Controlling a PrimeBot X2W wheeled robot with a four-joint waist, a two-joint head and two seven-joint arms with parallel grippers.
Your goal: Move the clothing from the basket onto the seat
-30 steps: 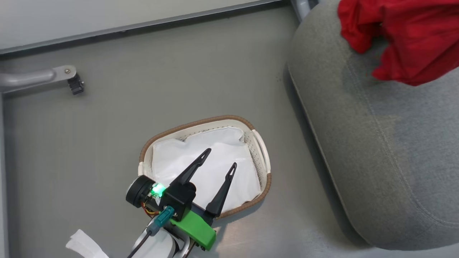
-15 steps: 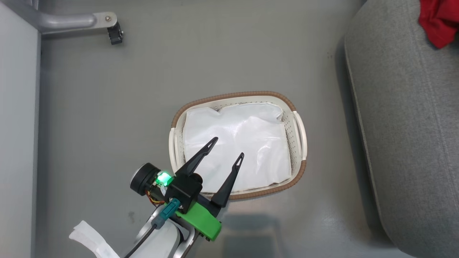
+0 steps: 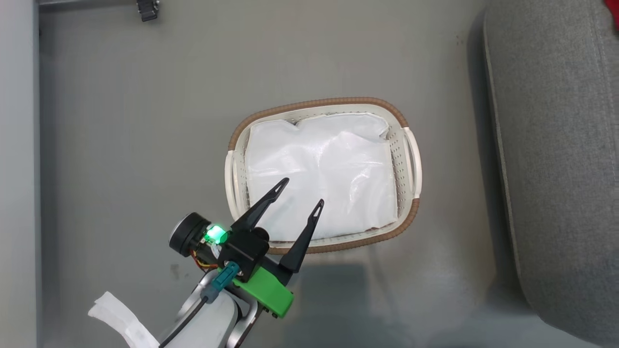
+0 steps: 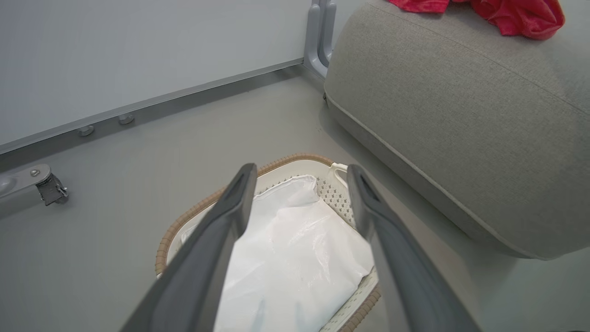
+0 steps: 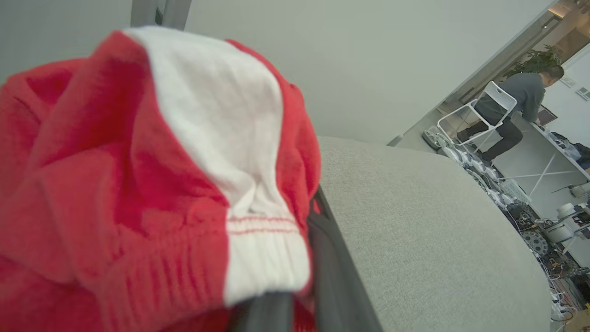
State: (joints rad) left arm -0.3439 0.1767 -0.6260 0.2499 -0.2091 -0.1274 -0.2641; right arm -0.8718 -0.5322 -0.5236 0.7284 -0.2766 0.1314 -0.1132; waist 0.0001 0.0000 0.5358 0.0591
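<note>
The basket [image 3: 314,104] stands on the grey floor with its white liner [image 3: 329,169] bare inside. Over its near left corner hangs my left gripper [image 3: 302,192], open, nothing between its fingers. In the left wrist view that gripper [image 4: 300,169] points down at the basket [image 4: 184,220]. The seat [image 3: 556,169] runs along the right; red clothing [image 4: 516,14] lies on top of it [image 4: 438,115]. In the right wrist view a red garment with a white band [image 5: 115,184] is bunched over my right gripper's dark fingers [image 5: 334,286], shut on it above the seat [image 5: 415,221].
A grey metal leg with a black caster [image 4: 46,189] stands on the floor to the basket's far left, by the pale wall [image 4: 138,55]. A wall panel [image 3: 19,169] borders the left. Far off, a person [image 5: 511,106] sits at a desk on a white chair.
The head camera has swung, so the basket now sits nearer the middle and the red clothing has slid off the top right. My left gripper stays open over the basket.
</note>
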